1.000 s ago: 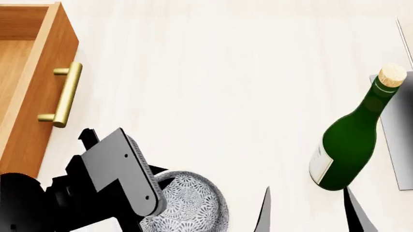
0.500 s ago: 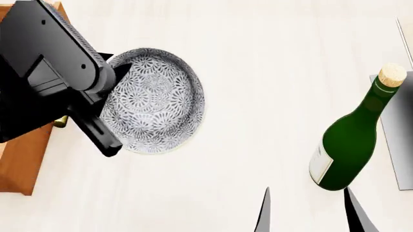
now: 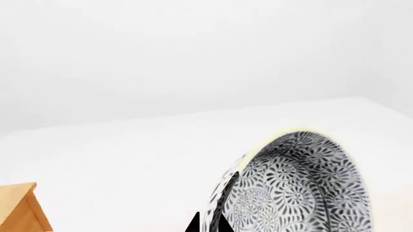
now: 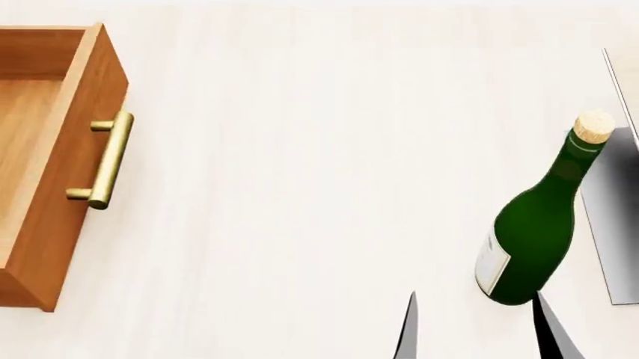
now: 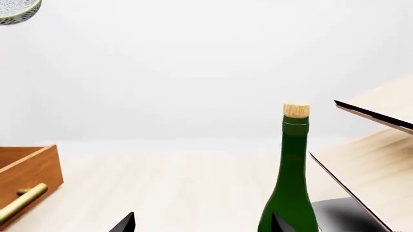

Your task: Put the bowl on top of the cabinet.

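The patterned white bowl is tilted on edge in the left wrist view, high above the table. My left gripper is shut on the bowl's rim, one dark fingertip on each side of it. From the right wrist camera only a sliver of the bowl shows, far up. The orange-brown cabinet with its brass handle stands at the left of the head view; its corner lies below the bowl. Neither the bowl nor the left arm shows in the head view. My right gripper is open and holds nothing.
A corked green bottle stands upright just beyond my right gripper's outer fingertip. A pale wood slatted rack on a dark base is at the far right. The table is pale wood.
The left arm has carried the bowl upward, out of the head view. The head view has shifted slightly. The right gripper has stayed where it was.
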### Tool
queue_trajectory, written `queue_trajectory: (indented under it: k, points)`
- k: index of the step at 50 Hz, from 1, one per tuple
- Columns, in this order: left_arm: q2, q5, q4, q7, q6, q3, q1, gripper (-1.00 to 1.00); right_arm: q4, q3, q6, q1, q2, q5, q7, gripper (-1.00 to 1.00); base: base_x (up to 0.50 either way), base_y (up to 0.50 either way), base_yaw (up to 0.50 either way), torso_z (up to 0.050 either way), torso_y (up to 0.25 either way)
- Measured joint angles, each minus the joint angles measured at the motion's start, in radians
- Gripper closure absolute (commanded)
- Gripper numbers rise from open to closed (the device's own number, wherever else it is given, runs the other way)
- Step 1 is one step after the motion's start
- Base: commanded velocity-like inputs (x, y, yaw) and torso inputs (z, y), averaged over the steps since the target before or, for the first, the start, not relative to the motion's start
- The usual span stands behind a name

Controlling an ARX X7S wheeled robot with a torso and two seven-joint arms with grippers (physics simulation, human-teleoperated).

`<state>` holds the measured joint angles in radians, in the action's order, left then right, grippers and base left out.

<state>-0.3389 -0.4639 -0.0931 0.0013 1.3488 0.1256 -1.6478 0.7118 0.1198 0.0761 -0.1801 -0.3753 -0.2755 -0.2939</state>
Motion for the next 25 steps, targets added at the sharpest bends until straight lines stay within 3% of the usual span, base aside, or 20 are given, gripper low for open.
queue_trajectory:
  k: [25]
  points:
    - [-0.08,0.15,-0.448,-0.182,-0.227,-0.216,-0.198,1.0,0.011,-0.011,0.013,0.002,-0.012,-0.017,-0.016,-1.0,0.0,0.0,0.0,-0.023,0.25]
